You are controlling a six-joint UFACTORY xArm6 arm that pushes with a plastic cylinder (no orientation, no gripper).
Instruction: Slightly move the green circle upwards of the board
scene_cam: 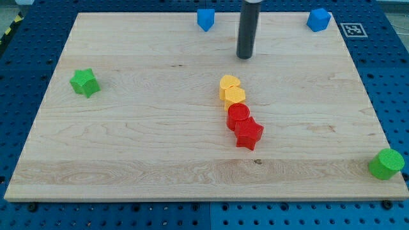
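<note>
My tip (245,57) has no pincer, just a bare rod holding nothing. The green circle (386,163) sits at the board's (128,160) bottom right corner, far from my tip. A crooked push could slide it off the edge.

Pale wood-grain board (128,140) on a blue perforated table (396,76); green star (84,82), green circle (386,163), two blue blocks (204,19) (318,20), two yellow blocks (229,84) (234,97), red circle (238,115), red star (249,134), dark rod (247,29), black-and-white tag (353,29)
</note>
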